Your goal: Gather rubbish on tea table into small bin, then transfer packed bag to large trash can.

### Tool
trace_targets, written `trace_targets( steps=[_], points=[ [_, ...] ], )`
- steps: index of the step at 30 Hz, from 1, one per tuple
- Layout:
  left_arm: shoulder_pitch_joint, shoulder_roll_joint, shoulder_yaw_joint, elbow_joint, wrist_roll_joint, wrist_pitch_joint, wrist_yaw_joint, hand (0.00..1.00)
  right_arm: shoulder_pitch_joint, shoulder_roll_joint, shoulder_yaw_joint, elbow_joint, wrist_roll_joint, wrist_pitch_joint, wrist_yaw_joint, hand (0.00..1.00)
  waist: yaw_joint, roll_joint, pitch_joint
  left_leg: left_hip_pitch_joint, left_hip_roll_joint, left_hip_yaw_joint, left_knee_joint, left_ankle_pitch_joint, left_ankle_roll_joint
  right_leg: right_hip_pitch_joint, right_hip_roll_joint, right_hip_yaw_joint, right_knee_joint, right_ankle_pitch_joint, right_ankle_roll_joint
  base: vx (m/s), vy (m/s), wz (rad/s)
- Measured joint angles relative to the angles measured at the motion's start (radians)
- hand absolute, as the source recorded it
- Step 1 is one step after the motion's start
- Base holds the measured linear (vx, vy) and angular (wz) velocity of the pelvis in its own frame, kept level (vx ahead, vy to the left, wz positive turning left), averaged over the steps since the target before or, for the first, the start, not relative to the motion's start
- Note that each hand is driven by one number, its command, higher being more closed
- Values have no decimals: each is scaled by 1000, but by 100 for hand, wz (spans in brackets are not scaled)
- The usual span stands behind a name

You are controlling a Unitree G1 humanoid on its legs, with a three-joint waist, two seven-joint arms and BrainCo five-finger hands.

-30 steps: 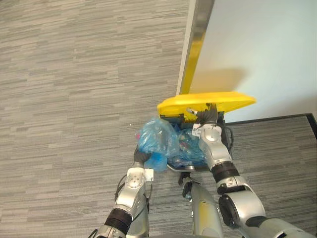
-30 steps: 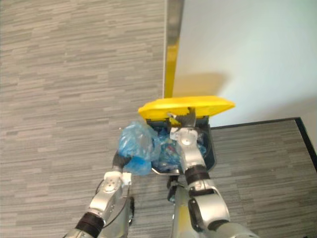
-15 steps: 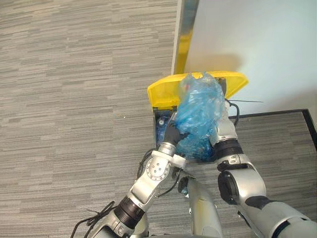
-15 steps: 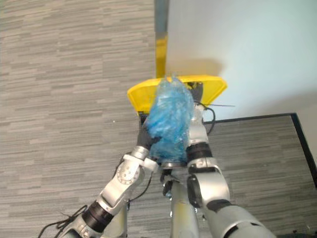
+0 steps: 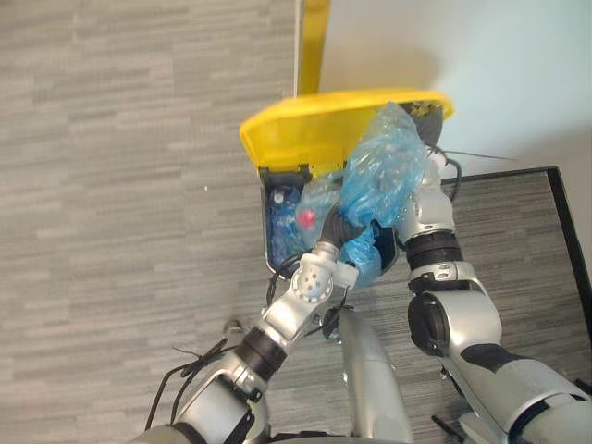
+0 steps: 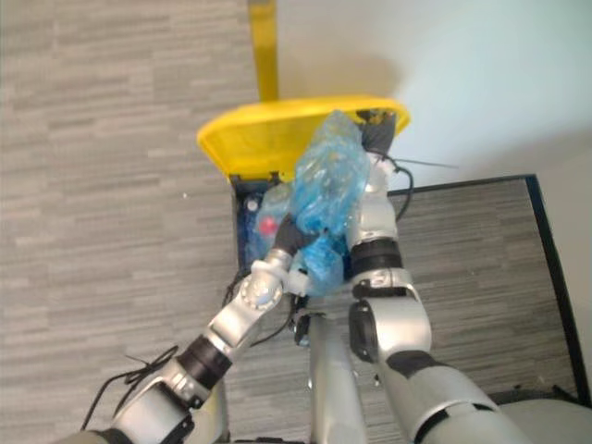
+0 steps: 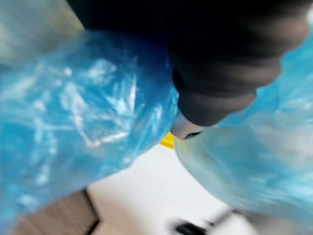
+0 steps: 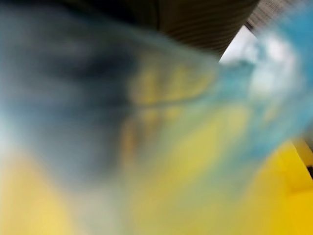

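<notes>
My left hand [image 5: 344,228] holds a crumpled blue rubbish bag [image 5: 384,176] up over the open large trash can [image 5: 275,231]. The bag bulges round the hand's dark cover [image 7: 220,73] and hides most of its fingers. The can's yellow lid [image 5: 296,129] stands tipped back towards the wall. My right hand [image 5: 428,109] is at the lid's far right edge, partly behind the bag. Inside the can lies blue plastic with a red item [image 5: 305,218]. The right wrist view catches blurred blue bag [image 8: 274,73] against the yellow lid [image 8: 293,196].
A white wall [image 5: 481,55] rises right behind the can, with a yellow strip [image 5: 313,42] at its corner. A black line [image 5: 518,173] runs along the wall's foot. Grey striped carpet [image 5: 111,185] spreads to the left.
The camera has shifted. My left hand has brought the bag up from beside the can to above its opening. The lid is tipped further back.
</notes>
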Motion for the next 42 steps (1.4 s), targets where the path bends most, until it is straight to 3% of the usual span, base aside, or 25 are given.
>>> trace_targets(
  steps=[6, 18, 19, 34, 42],
  points=[
    [-37, -15, 103, 39, 0, 12, 25, 100, 5, -9, 34, -91, 6, -22, -32, 0, -11, -2, 21, -79, -2, 33, 16, -11, 3, -51, -4, 14, -55, 59, 64, -96, 45, -6],
    [-147, -12, 227, 156, 0, 31, 62, 100, 5, -25, 123, -125, 8, -39, -29, 0, -21, 0, 23, -181, -19, 39, 62, -12, 0, -125, -15, 27, -72, 112, 11, -18, 23, -1],
    [-155, -9, 228, 157, 0, 32, 62, 0, 5, -28, 128, -126, 8, -39, -28, 0, -26, 0, 23, -186, -21, 41, 68, -12, 2, -128, -17, 31, -72, 113, 13, -6, 52, 1],
    [-183, 27, 264, 214, 20, 50, 59, 0, -3, -30, 170, -123, 9, -33, 2, 0, -29, 0, 23, -221, -32, 88, 128, -45, 24, -172, -24, 86, -55, 133, 34, -30, 25, -7],
    [-177, 30, 260, 214, 38, 50, 35, 0, 11, -27, 193, -110, -5, -19, 22, 0, -29, 4, 20, -149, -37, 90, 125, -48, 31, -97, -30, 89, -61, 132, 37, -43, -8, 2]
  ],
)
